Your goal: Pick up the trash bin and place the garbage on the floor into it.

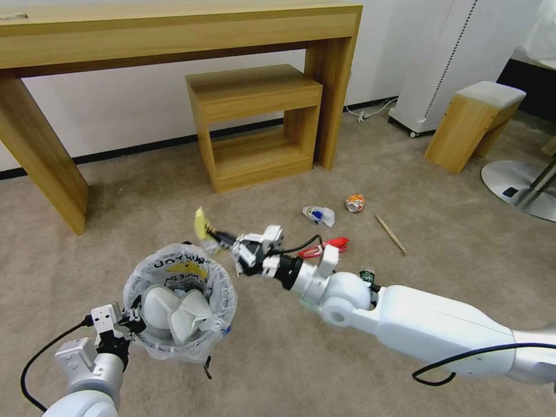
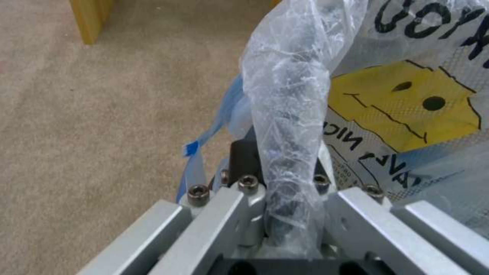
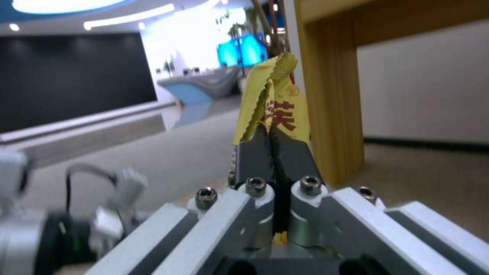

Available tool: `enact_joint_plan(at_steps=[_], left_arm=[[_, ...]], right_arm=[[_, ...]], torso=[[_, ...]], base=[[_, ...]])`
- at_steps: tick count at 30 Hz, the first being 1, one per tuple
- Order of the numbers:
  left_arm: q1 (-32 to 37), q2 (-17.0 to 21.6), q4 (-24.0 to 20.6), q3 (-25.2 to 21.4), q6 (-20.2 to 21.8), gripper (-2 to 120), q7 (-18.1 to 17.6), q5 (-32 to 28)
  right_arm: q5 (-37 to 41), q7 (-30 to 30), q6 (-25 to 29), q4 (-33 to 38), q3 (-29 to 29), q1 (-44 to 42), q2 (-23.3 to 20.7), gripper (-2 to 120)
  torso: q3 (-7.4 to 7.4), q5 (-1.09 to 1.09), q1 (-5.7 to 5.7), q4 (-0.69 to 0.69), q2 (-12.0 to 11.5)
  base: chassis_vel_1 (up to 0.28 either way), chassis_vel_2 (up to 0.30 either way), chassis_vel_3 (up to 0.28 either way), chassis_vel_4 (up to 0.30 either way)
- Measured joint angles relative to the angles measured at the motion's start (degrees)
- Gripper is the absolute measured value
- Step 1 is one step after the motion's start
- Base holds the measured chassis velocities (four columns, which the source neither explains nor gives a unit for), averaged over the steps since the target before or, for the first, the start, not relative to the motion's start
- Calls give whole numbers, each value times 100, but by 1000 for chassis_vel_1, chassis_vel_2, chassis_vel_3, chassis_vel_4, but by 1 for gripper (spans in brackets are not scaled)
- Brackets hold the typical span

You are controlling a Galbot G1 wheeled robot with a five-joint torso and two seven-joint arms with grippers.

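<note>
i hold the trash bin (image 1: 180, 301) off the floor (image 1: 145, 208) with the left pincer (image 1: 128, 325), which is clenched on the rim and its clear bag liner (image 2: 288, 114). holding the rim this way keeps the mouth facing up and open to receive litter. two white slippers (image 1: 174, 313) already lie inside.

the right pincer (image 1: 223, 237) is clenched on a yellow wrapper (image 1: 201, 225), pinched flat between the fingers (image 3: 255, 152) with its free end sticking out past the tips. the bin mouth lies just below and beside this pincer, toward the left arm, so i judge this the carry step, release not yet made.

right arm pose: reached forward and across the body, forearm roughly level, wrist turned toward the bin. left arm pose: low and close to the body, wrist raised to the rim.

beyond the right pincer, a crushed orange can (image 1: 355, 202), a blue-white plastic wrapper (image 1: 319, 215), a wooden stick (image 1: 390, 234) and a red wrapper (image 1: 330, 245) lie on the floor.
</note>
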Motion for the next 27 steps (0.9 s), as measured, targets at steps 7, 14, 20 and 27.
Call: enact_joint_plan(at_steps=[7, 14, 20, 27], left_arm=[[101, -48, -158, -10, 28, 2, -5, -8], [198, -62, -268, -60, 28, 2, -6, -5], [203, -72, -281, -49, 28, 2, -6, -3], [166, -91, -202, -9, 31, 2, -4, 23]], right_arm=[[-100, 47, 15, -631, -522, 31, 295, 0], [-181, 120, 17, -996, -663, -124, 542, 0], [-222, 125, -7, -1031, -653, -237, 578, 10], [-254, 187, -30, -768, -428, -413, 448, 40]], torso=[[0, 0, 0, 0, 0], [0, 0, 0, 0, 0], [-1, 0, 0, 0, 0], [-1, 0, 0, 0, 0]], base=[[0, 0, 0, 0], [0, 0, 0, 0], [0, 0, 0, 0], [0, 0, 0, 0]])
